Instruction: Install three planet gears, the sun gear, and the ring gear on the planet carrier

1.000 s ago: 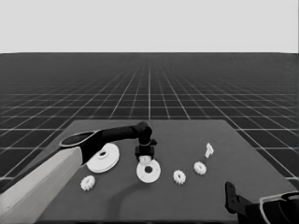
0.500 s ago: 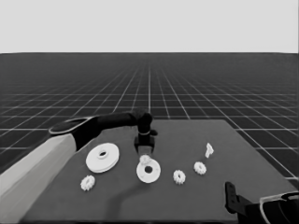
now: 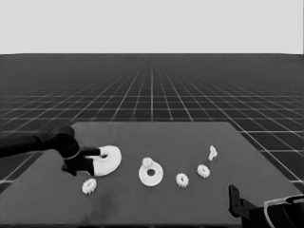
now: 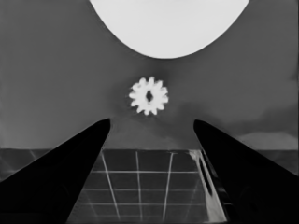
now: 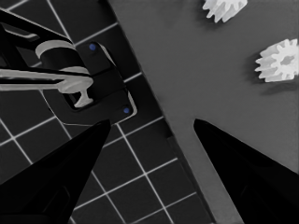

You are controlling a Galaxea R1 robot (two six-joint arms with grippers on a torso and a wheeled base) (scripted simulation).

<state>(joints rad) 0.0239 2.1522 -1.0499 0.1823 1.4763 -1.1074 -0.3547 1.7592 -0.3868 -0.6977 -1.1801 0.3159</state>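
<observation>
White teeth are sitting dead ahead of my left gripper (image 4: 152, 128): in my left wrist view one planet gear (image 4: 149, 95) is lying flat on the table (image 4: 56, 84), centred between my two fingers, which are standing wide apart with nothing in them. It is just past the fingertips, apart from them, and beyond it the larger round part (image 4: 168, 23) is filling the far side of the view. That is the relation I am steering by: gear straight ahead on the gap's centreline, big disc right behind it.

From the head view, my left gripper (image 3: 78, 164) is hanging low over the table's left end, beside the larger round part (image 3: 108, 159), the ring gear, and seeming to overlap its near edge; whether I am touching it I cannot tell. The loose gear (image 3: 89, 186) is lying just nearside of me. Being round, it has no long axis to line up with, so I judge I only need to come down around it.

Further right, the smaller round part (image 3: 151, 174), the carrier, is carrying one gear (image 3: 147, 162) at its far rim. Two more gears (image 3: 182, 179) (image 3: 203, 170) are waiting to its right, with the thin white piece (image 3: 212, 152) beyond.

My right gripper (image 3: 235, 202) is parked at the table's near right corner, fingers spread, empty. For this gear, my left arm is plainly nearer.
</observation>
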